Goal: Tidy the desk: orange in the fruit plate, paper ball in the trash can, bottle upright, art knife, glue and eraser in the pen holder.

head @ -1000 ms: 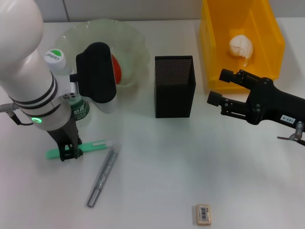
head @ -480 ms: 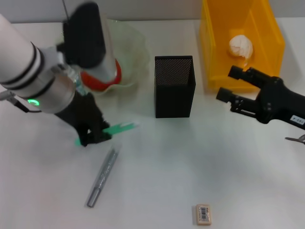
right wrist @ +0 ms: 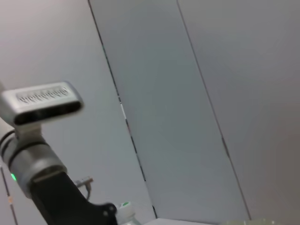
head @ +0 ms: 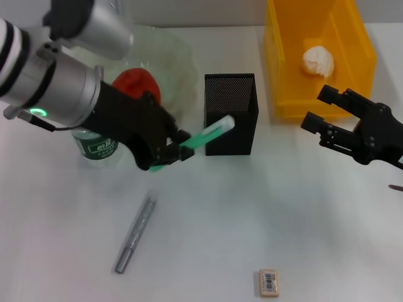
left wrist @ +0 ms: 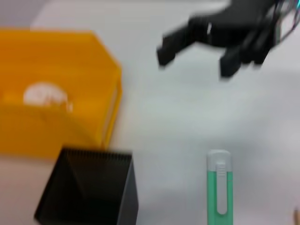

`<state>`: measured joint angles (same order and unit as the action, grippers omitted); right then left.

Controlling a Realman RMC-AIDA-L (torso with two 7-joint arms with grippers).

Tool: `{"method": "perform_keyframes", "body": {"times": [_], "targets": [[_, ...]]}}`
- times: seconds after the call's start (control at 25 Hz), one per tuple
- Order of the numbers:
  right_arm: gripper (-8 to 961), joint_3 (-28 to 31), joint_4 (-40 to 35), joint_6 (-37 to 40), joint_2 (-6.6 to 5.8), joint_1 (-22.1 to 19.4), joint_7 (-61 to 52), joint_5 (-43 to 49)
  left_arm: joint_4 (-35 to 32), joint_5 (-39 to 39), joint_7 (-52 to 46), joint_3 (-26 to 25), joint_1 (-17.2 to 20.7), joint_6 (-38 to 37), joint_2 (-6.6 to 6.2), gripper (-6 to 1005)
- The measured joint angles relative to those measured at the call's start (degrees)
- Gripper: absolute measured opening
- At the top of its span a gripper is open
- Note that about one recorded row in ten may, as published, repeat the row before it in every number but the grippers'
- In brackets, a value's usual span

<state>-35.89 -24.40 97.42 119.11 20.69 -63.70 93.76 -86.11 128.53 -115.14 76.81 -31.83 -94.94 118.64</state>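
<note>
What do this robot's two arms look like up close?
The left arm is white with black rings, a silver-grey section and a glowing green ring light, ending in a black gripper. The right gripper is all black, built of angular linked bars.

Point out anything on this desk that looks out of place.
Two things lie loose on the table: a silver pen-like stick near the front and the eraser at the front edge, both outside the pen holder. The left gripper holds a green stick tilted beside the holder.
</note>
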Motion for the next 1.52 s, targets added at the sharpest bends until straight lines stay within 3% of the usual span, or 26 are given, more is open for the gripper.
{"method": "perform_keyframes", "body": {"times": [0.28, 0.48, 0.52, 0.84, 1.08, 1.52], "targets": [[832, 1.45, 0.32, 0.03, -0.02, -1.91, 0.58, -1.95, -0.05, -9.96, 4.01, -2.01, 2.5, 2.01, 0.1, 208], [832, 2.15, 1.53, 0.05, -0.02, -2.49, 1.14, -2.01, 0.75, -17.35, 8.1, -0.24, 5.29, 6.78, 0.22, 210], [832, 2.17, 1.94, 0.05, -0.02, -2.5, 1.31, -2.01, 1.55, -22.2, 10.71, -0.13, 6.47, 8.12, 0.19, 211], [832, 1.67, 3.06, -0.29, -0.01, -2.42, 1.38, -1.86, 4.24, -30.45, 16.24, 1.91, 9.57, 12.89, 0.3, 215], [832, 1.61, 3.56, -0.47, -0.01, -2.22, 1.44, -1.68, 8.34, -37.62, 23.45, 8.33, 12.49, 23.96, 0.29, 219], [831, 1.62, 4.12, -0.57, -0.01, -2.23, 1.48, -1.56, 8.46, -38.21, 26.54, 17.79, 13.94, 39.93, 0.29, 225]]}}
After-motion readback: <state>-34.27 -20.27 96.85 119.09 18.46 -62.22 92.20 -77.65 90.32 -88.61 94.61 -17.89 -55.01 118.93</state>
